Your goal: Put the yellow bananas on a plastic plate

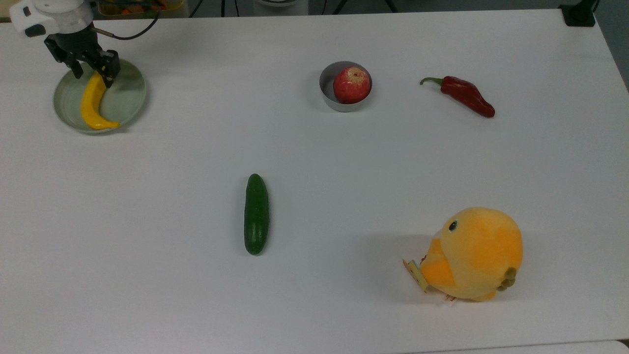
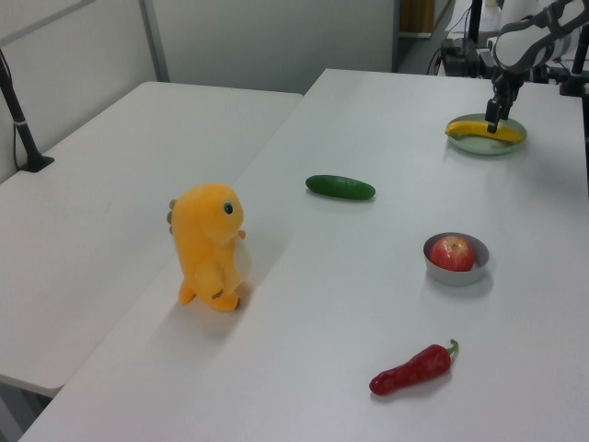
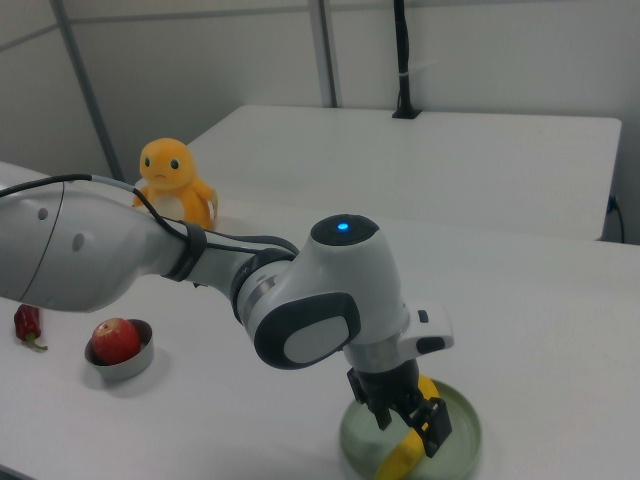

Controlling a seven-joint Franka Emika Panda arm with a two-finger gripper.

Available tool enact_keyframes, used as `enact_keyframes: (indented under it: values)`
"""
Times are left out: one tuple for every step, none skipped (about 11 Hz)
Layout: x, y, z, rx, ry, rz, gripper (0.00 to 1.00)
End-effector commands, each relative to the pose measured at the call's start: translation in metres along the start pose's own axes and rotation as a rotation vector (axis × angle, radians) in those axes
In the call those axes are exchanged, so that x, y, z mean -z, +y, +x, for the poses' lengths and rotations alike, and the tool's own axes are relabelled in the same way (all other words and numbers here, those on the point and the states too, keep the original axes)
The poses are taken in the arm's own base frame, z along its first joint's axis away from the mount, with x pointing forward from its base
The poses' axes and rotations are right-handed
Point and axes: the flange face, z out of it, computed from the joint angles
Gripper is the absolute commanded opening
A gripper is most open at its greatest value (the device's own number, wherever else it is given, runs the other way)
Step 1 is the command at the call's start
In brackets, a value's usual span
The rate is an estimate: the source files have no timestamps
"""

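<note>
- Black fingers (image 1: pixel 108 74) of the gripper (image 1: pixel 92 72) stand spread apart, one on each side of the upper end of the yellow bananas (image 1: pixel 93 103), and they do not pinch it.
- The yellow bananas are one curved fruit; it lies inside the plastic plate (image 1: pixel 128 96), and in the top view its lower tip reaches close to the lower rim.
- The plastic plate sits in the far left corner of the white table (image 1: pixel 344 162) in the top view, near the top edge and the left edge.
- Wide bare table lies between the plate and the cucumber (image 1: pixel 256 213); the grey bowl (image 1: pixel 328 88) with the red apple (image 1: pixel 352 84), the red pepper (image 1: pixel 464 95) and the plush dinosaur (image 1: pixel 474 254) are well apart, toward the top view's right.
- In the right view the arm (image 3: pixel 200 270) covers part of the plate (image 3: pixel 460 440), and the picture's lower edge cuts off the banana (image 3: pixel 405 455).
</note>
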Motion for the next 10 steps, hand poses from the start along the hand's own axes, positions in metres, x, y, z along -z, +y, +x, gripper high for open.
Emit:
enact_keyframes:
  values:
    - [0.017, 0.003, 0.003, -0.013, -0.009, 0.031, 1.00]
    - [0.033, -0.003, 0.007, -0.007, -0.017, 0.051, 1.00]
    - [0.055, -0.005, 0.013, -0.025, -0.025, 0.070, 1.00]
    - [0.086, -0.006, 0.021, -0.063, -0.045, 0.090, 1.00]
    - [0.118, -0.009, 0.032, -0.088, -0.067, 0.105, 1.00]
    - [0.148, -0.027, 0.044, -0.080, -0.084, 0.117, 1.00]
    - [0.176, -0.044, 0.051, -0.091, -0.082, 0.127, 1.00]
    - [0.206, -0.061, 0.055, -0.098, -0.068, 0.139, 1.00]
    - [0.235, -0.078, 0.053, -0.097, -0.062, 0.156, 1.00]
    - [0.260, -0.105, 0.053, -0.083, -0.064, 0.181, 1.00]
